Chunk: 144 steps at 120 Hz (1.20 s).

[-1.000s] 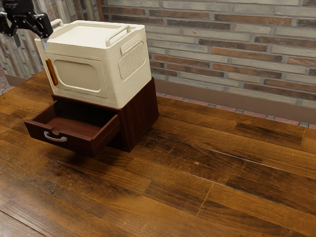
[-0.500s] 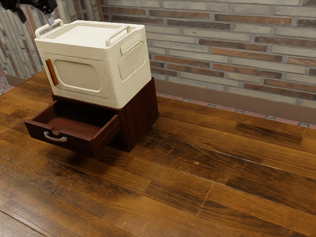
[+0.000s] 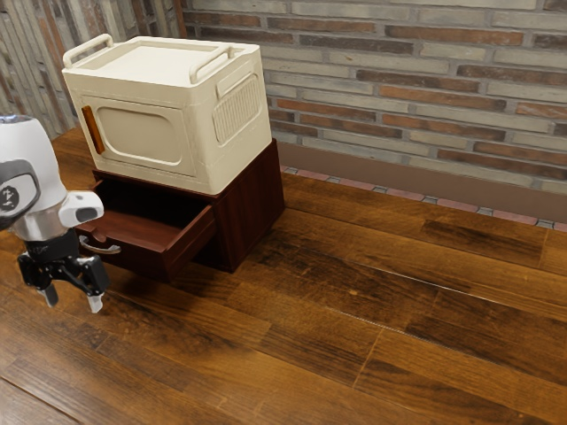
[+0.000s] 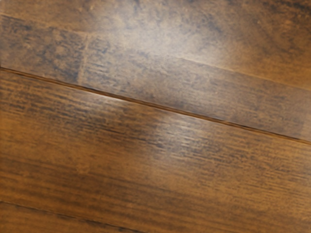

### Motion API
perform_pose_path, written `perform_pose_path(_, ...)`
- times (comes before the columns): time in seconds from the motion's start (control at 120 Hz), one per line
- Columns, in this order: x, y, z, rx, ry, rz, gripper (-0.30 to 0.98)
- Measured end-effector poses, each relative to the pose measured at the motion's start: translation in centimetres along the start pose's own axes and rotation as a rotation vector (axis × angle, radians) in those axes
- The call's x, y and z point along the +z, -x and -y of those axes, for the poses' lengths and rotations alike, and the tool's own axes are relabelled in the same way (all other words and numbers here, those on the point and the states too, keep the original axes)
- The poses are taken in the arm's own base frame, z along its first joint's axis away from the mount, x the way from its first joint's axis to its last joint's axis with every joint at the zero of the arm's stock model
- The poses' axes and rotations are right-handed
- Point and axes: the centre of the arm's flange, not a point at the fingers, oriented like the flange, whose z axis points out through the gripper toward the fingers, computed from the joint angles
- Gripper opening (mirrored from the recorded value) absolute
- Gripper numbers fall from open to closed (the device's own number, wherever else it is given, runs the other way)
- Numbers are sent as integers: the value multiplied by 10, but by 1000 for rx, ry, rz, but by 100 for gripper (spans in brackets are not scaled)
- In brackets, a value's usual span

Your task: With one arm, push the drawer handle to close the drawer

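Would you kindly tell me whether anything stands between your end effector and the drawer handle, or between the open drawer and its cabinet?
Nothing visible stands between my end effector and the handle, nor between the drawer and its cabinet, though my arm hides one front corner of the drawer.

A glossy table (image 3: pixel 416 345) of mottled brown planks fills the exterior view's lower half; a dark red drawer cabinet (image 3: pixel 251 212) stands directly on it, left of centre. Pale glare lights its planks in the wrist view's upper middle.

2 views share the tabletop (image 3: pixel 416 354) — exterior, down from the side; wrist, close above.
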Motion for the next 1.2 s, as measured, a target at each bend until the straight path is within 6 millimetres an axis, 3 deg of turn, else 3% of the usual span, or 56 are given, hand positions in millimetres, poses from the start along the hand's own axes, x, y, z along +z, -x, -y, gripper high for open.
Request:
perform_pose_path(0.15,28,-39,14,51,-49,-70,66)
perform_pose_path(0.333,26,-74,46,104,-12,-174,66)
perform_pose_path(0.725,27,-85,51,211,-42,-231,66)
perform_pose_path(0.992,24,-93,72,220,-59,-243,66)
perform_pose_path(1.2,28,-107,69,255,-73,-233,66)
